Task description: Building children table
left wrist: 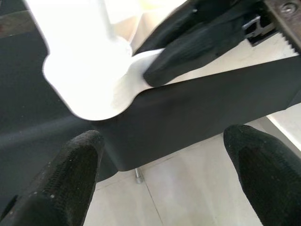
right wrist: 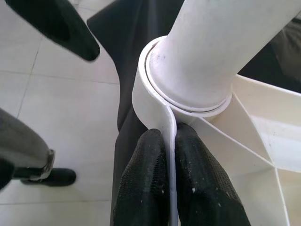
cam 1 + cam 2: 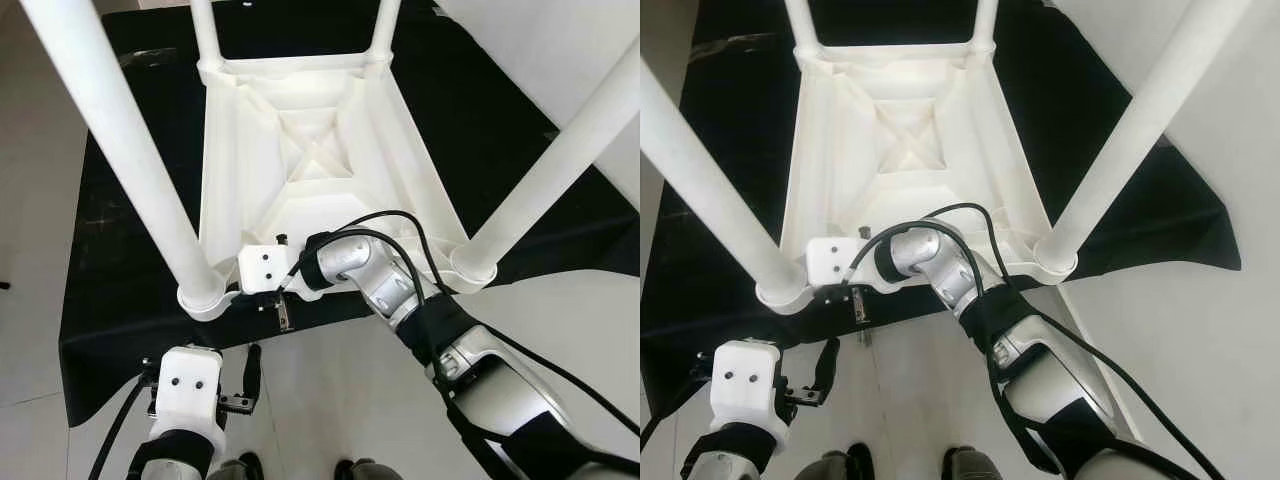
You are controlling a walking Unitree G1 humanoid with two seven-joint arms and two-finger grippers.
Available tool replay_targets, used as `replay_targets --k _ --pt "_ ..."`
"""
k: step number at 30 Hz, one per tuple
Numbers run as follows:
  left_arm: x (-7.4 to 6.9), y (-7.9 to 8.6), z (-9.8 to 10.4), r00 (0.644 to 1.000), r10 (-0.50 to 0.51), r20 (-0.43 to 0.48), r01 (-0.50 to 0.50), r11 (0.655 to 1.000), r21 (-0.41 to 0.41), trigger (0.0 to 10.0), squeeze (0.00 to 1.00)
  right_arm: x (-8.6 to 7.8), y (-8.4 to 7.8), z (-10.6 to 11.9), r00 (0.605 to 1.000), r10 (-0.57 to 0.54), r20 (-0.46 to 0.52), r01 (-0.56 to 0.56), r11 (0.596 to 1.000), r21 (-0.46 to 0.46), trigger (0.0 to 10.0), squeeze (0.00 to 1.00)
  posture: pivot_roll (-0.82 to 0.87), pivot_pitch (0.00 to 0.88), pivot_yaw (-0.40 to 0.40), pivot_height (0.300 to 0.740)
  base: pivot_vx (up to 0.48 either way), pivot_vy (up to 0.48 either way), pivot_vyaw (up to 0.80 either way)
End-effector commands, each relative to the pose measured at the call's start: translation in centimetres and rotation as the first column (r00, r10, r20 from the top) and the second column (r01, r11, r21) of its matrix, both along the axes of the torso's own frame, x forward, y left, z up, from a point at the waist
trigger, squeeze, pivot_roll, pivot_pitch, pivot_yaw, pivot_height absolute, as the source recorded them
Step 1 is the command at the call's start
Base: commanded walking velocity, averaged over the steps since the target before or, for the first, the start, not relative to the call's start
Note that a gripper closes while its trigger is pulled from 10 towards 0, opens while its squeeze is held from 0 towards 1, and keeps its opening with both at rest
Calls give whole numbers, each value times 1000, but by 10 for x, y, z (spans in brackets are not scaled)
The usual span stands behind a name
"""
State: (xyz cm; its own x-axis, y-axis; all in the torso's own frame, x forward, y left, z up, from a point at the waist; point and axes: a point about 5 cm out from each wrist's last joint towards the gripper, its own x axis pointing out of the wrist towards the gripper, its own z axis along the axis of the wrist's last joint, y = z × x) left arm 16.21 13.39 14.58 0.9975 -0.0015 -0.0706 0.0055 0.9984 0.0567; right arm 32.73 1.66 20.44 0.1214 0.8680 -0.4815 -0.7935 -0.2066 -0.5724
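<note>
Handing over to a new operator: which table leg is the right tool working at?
Find the upturned white table on the black cloth. Of its four legs, it is the near-left leg. Alone among them, its socket rim is pinched by the right tool.

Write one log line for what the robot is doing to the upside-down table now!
right end effector: pinching table rim beside near-left leg socket | left end effector: open, below black cloth | table: upside down

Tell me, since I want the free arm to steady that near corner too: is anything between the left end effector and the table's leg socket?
Nothing visible. The open left end effector hovers below the socket, with bare black cloth between; the right end effector pinches the rim beside it.
</note>
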Motion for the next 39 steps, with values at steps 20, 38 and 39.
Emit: replay_targets --k 20,38,39 --pt "-3 -1 0 1000 7 -24 -7 1000 -3 10000 0 -55 89 40 957 242 157 -273 936 220 1137 0 6 273 -68 740 0 0 0" --pt "0 1 -2 1000 2 -23 -2 1000 -3 10000 0 -2 47 38 961 -262 82 213 899 384 10000 1000 -22 258 -52 740 0 0 0" --pt "1 2 -2 1000 1 -23 -1 1000 -3 10000 0 0 38 39 964 -263 34 226 884 410 10000 1000 -26 255 -52 740 0 0 0"
